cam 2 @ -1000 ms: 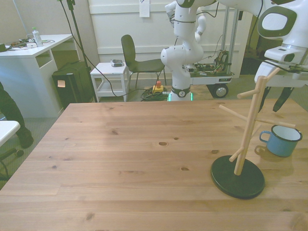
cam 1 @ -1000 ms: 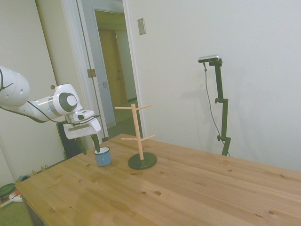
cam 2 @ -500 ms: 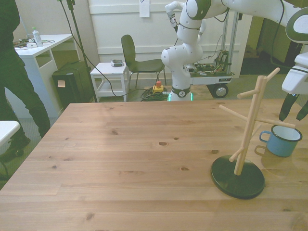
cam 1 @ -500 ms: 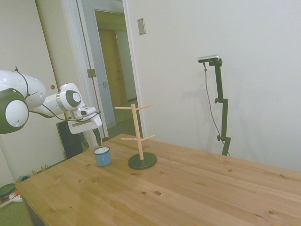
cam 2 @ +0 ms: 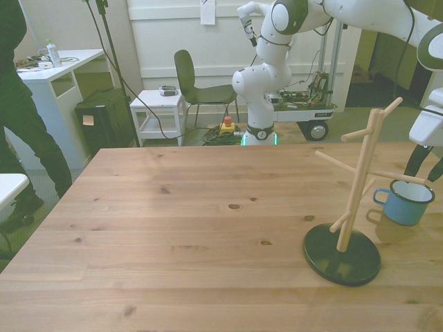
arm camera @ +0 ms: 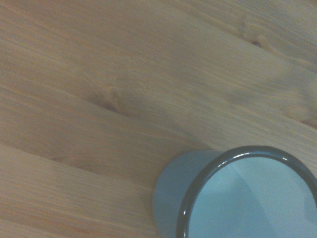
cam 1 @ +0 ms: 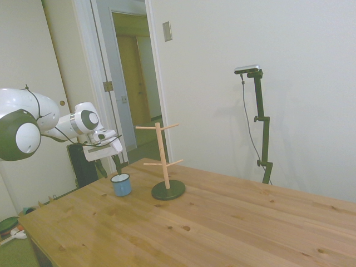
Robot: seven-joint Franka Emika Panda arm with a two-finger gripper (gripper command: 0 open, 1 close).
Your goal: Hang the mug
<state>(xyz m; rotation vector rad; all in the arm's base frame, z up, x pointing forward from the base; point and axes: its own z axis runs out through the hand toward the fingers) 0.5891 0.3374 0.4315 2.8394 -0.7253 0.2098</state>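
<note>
Light-blue mug (cam 2: 405,202) (dark rim, side handle) upright on table (cam 2: 194,235) | gripper (cam 1: 110,168) fingers apart above it

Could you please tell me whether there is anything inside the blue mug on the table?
The wrist view looks into the mug: its pale interior looks empty as far as it shows. Part of the mug falls outside the picture, so that portion cannot be seen.

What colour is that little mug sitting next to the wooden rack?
Light blue outside, with a dark rim and pale inside. The mug shows best in the front view.
</note>
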